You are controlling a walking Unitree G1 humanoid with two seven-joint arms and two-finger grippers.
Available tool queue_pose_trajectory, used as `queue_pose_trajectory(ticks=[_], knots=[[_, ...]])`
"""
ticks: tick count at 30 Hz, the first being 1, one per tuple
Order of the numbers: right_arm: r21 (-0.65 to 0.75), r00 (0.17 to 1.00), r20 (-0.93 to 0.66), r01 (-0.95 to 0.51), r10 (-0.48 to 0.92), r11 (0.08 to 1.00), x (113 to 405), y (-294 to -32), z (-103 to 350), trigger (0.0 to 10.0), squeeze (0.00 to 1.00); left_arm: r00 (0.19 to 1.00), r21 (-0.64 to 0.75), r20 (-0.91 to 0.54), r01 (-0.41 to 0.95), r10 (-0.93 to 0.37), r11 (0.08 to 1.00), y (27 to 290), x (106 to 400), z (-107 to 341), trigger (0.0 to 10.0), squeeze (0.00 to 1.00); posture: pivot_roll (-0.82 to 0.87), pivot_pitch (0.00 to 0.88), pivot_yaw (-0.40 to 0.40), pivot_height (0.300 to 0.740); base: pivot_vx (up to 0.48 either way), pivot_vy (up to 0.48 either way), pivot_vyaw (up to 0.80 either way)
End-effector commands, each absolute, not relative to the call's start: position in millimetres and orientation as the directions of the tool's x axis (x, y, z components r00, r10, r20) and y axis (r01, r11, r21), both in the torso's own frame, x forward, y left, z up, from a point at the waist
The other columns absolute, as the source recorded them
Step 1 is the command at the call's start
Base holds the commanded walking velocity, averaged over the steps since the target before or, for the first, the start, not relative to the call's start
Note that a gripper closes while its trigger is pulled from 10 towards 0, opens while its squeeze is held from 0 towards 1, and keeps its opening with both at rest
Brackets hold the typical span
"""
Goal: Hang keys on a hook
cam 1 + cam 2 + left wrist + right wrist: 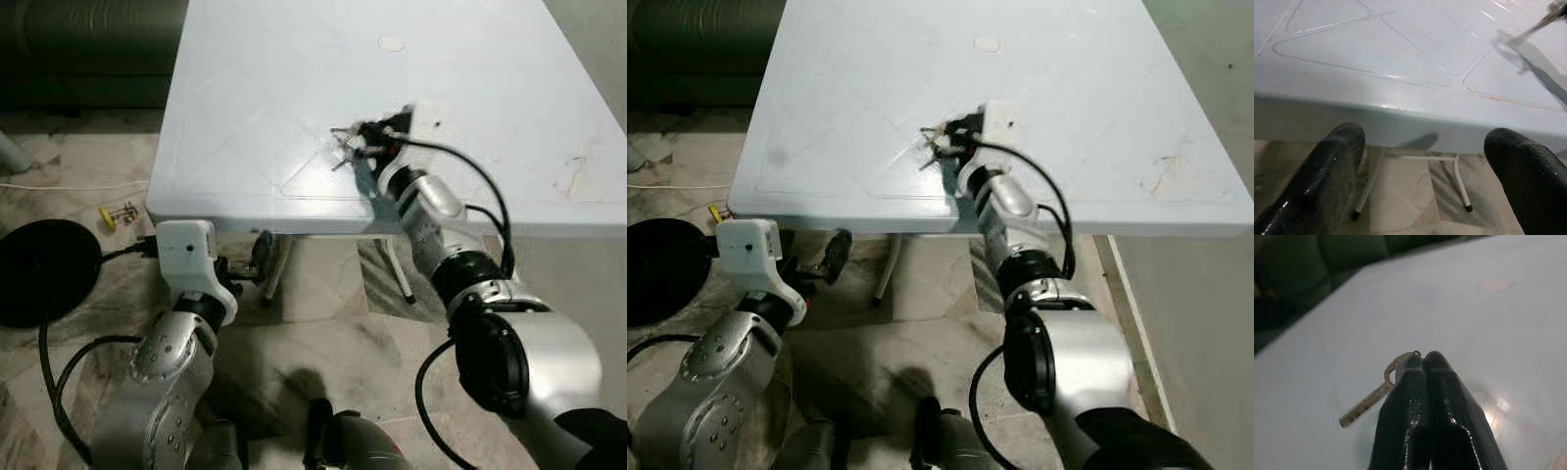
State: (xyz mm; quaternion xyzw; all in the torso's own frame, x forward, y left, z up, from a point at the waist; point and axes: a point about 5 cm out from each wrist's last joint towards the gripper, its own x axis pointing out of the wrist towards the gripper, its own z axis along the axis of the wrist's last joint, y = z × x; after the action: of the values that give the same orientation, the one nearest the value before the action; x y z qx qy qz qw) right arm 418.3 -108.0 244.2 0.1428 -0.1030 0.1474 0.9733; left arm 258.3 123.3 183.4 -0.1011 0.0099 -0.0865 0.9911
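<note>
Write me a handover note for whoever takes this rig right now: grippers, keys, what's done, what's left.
Right gripper: reaching over the pale blue plastic table, shut on the silver metal keys, which are at the tabletop.
Left gripper: open, idle below the table's near edge.
Done: keys pinched.
Left: lift them, find the hook, which I cannot see from here, and hang them.
Note: a small yellow-tagged key bunch lies on the floor to the left.

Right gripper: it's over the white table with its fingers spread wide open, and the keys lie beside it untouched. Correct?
Not quite. The right gripper is over the white table, but its fingers are pressed shut on the keys, which stick out from between the tips rather than lying untouched. The right wrist view shows it.
</note>
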Motion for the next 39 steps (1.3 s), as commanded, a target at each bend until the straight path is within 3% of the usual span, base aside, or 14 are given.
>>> queue_pose_trajectory(ticks=[1, 6, 10, 14, 15, 16, 20, 24, 28, 29, 31, 35, 38, 39], knots=[[0.307, 0.925, 0.31, -0.315, 0.218, 0.898, 420, -114, 264, 0.0, 0.0, 0.989, -0.202, -0.007, 0.146, -0.15, 0.969, 125, 261, 182, 10.0, 0.0, 0.2, 0.28, -0.095, 0.74, 0.0, 0.0, 0.0], [0.474, 0.91, 0.362, -0.368, 0.205, 0.8, 424, -119, 293, 0.0, 0.0, 0.987, -0.205, 0.02, 0.162, -0.161, 0.965, 120, 269, 187, 10.0, 0.0, 0.19, 0.274, -0.096, 0.74, 0.0, 0.0, 0.0], [-0.167, 0.894, 0.333, -0.256, 0.299, 0.952, 419, -104, 292, 0.0, 0.0, 0.985, -0.201, 0.03, 0.174, -0.171, 0.964, 118, 272, 188, 10.0, 0.0, 0.18, 0.269, -0.097, 0.74, 0.0, 0.0, 0.0], [-0.691, 0.849, 0.309, -0.11, 0.429, 0.714, 413, -88, 291, 0.7, 0.0, 0.984, -0.204, 0.035, 0.178, -0.175, 0.963, 117, 275, 187, 10.0, 0.0, 0.17, 0.261, -0.097, 0.74, 0.0, 0.0, 0.0], [-0.711, 0.85, 0.301, -0.101, 0.432, 0.696, 413, -87, 291, 7.8, 0.0, 0.984, -0.205, 0.036, 0.179, -0.175, 0.962, 117, 276, 188, 10.0, 0.0, 0.17, 0.26, -0.099, 0.74, 0.0, 0.0, 0.0], [-0.748, 0.842, 0.308, -0.073, 0.443, 0.659, 412, -85, 294, 10.0, 0.0, 0.983, -0.203, 0.041, 0.186, -0.181, 0.961, 116, 277, 188, 10.0, 0.0, 0.16, 0.258, -0.102, 0.74, 0.0, 0.0, 0.0], [-0.797, 0.824, 0.304, -0.056, 0.479, 0.602, 411, -81, 297, 10.0, 0.0, 0.98, -0.196, 0.051, 0.198, -0.191, 0.96, 114, 281, 188, 10.0, 0.0, 0.15, 0.248, -0.109, 0.74, 0.0, 0.0, 0.0], [-0.933, 0.789, 0.23, 0.012, 0.569, 0.36, 408, -81, 292, 10.0, 0.0, 0.978, -0.193, 0.065, 0.208, -0.199, 0.959, 112, 285, 190, 10.0, 0.0, 0.14, 0.242, -0.113, 0.74, 0.0, 0.0, 0.0], [-0.998, 0.785, -0.007, 0.035, 0.62, -0.057, 407, -101, 283, 10.0, 0.0, 0.975, -0.197, 0.083, 0.219, -0.206, 0.956, 109, 288, 192, 10.0, 0.0, 0.13, 0.234, -0.119, 0.74, 0.0, 0.0, 0.0], [-0.998, 0.785, -0.007, 0.035, 0.62, -0.057, 407, -101, 283, 10.0, 0.0, 0.975, -0.197, 0.083, 0.219, -0.206, 0.956, 109, 288, 192, 10.0, 0.0, 0.13, 0.234, -0.119, 0.74, 0.0, 0.0, 0.0], [-0.966, 0.798, 0.017, -0.141, 0.602, 0.215, 409, -110, 290, 10.0, 0.0, 0.973, -0.201, 0.088, 0.226, -0.212, 0.953, 107, 288, 192, 10.0, 0.0, 0.13, 0.234, -0.119, 0.74, 0.0, 0.0, 0.0], [-0.862, 0.738, -0.022, -0.356, 0.675, 0.361, 405, -112, 289, 10.0, 0.0, 0.972, -0.203, 0.094, 0.232, -0.217, 0.951, 106, 289, 192, 10.0, 0.0, 0.11, 0.226, -0.119, 0.74, 0.0, 0.0, 0.0], [-0.354, 0.69, 0.247, -0.59, 0.681, 0.726, 408, -123, 320, 10.0, 0.0, 0.969, -0.205, 0.106, 0.239, -0.221, 0.949, 104, 291, 193, 10.0, 0.0, 0.1, 0.223, -0.124, 0.74, 0.0, 0.0, 0.0], [-0.354, 0.69, 0.247, -0.59, 0.681, 0.726, 408, -123, 320, 10.0, 0.0, 0.969, -0.205, 0.106, 0.239, -0.221, 0.949, 104, 291, 193, 10.0, 0.0, 0.1, 0.223, -0.124, 0.74, 0.0, 0.0, 0.0]])
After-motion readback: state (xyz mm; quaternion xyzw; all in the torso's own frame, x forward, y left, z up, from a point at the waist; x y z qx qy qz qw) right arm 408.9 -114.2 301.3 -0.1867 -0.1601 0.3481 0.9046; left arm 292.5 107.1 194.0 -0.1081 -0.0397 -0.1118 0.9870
